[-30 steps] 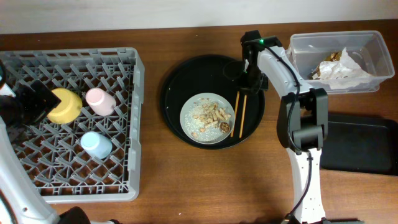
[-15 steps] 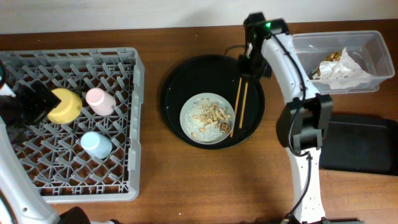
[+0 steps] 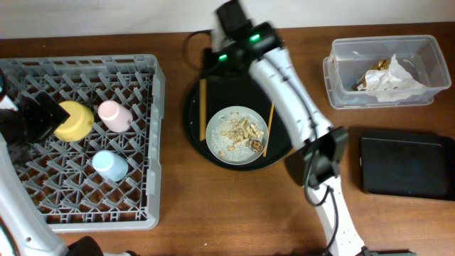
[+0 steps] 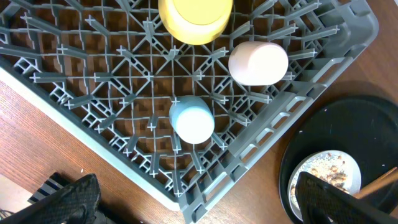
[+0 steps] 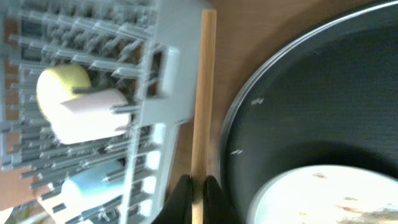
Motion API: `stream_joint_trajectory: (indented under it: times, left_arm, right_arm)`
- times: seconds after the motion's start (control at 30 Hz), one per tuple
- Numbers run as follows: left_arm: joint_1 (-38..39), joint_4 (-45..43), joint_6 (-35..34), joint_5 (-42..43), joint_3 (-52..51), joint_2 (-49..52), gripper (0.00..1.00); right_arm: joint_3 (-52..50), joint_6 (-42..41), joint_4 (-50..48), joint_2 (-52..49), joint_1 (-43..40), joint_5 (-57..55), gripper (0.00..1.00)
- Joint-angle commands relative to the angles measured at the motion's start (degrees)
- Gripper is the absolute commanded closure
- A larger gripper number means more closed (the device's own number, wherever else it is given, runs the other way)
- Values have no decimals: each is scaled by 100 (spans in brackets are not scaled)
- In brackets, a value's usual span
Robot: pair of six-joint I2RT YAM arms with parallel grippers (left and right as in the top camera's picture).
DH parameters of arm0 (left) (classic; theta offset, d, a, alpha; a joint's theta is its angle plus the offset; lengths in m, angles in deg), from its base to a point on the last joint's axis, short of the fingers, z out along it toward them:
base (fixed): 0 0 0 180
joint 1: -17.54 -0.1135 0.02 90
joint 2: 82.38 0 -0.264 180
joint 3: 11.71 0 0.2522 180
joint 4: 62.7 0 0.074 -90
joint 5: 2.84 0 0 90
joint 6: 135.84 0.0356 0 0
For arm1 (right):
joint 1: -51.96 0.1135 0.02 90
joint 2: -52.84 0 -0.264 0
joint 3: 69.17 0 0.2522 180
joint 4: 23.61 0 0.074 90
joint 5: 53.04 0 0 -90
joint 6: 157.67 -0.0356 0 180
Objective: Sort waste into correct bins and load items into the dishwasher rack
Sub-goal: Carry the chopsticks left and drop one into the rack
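Brown wooden surface [image 3: 178, 213], pale wall [image 3: 106, 14] at far edge, right end effector [image 5: 198, 185] pinching one chopstick [image 3: 202, 110], long axis near-to-far, left end effector [image 4: 199, 202] wide

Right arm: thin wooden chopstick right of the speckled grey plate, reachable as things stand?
Probably not yet: the right gripper is shut on the other wooden chopstick, at the round black tray's left rim. The chopstick by the speckled grey plate itself lies uncovered.
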Motion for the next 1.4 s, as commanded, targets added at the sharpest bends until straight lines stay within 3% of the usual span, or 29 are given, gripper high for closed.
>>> stream_joint_trajectory:
  times: [0.0, 0.23, 0.6, 0.7, 0.77, 0.9, 1.03, 1.37]
  left_arm:
    - [-9, -7, -52, -44, -2, -2, 0]
    - [-9, -9, -52, -44, -2, -2, 0]
    - [-9, -9, -52, -44, -2, -2, 0]
    - [-9, -7, -52, -44, -2, -2, 0]
    - [-9, -9, -52, -44, -2, -2, 0]
    - [-9, -7, -52, -44, -2, -2, 0]
    - [-9, -9, -52, -44, -2, -2, 0]
    - [-9, -7, -52, -44, -2, -2, 0]
  right_arm:
    - [31, -581, -361, 28, 560, -654, 96]
    - [-4, -1816, -1513, -306, 1276, -1158, 96]
    - [-17, -1908, -2133, -782, 1443, -1333, 94]
    - [-22, -1784, -2129, -820, 1443, -1311, 71]
    - [-20, -1683, -2133, -820, 1443, -1244, 61]
    - [-15, -1471, -2114, -811, 1440, -968, 60]
    - [118, -1333, -1749, -680, 1346, -977, 60]
    - [667, -682, 1541, -92, -658, -1355, 56]
